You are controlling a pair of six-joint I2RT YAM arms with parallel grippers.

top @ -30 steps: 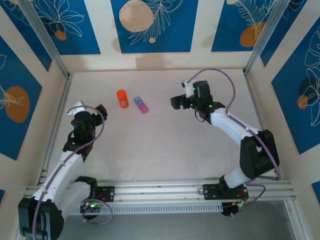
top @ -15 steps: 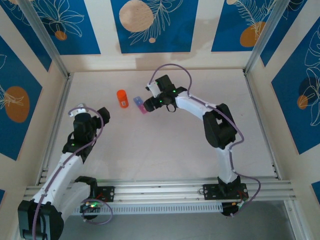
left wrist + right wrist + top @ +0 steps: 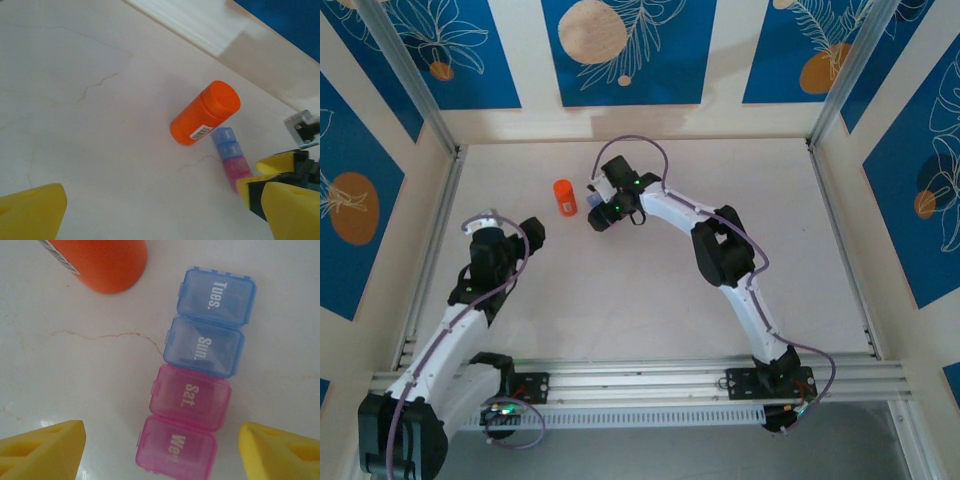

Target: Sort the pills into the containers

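The containers (image 3: 200, 375) are a strip of two blue and two pink sections lying flat, all lids shut. An orange pill bottle (image 3: 564, 197) with its cap on stands just left of the strip; the pills are hidden. My right gripper (image 3: 162, 450) hovers over the strip's pink end, open, with a yellow finger on each side and a gap between each finger and the plastic. In the top view the right gripper (image 3: 603, 213) covers most of the containers (image 3: 592, 203). My left gripper (image 3: 508, 224) stands open at the left, well short of the bottle (image 3: 205, 120) and the containers (image 3: 229, 152).
The pale table (image 3: 650, 280) is walled by a wooden back board (image 3: 640, 122) and side rails. The bottle (image 3: 100, 262) nearly touches the strip's blue end. The right arm's links (image 3: 720, 250) arch across the table's middle.
The right arm has swung left from the right-centre of the table to above the containers, and its jaws have narrowed somewhat. The left arm has barely moved.
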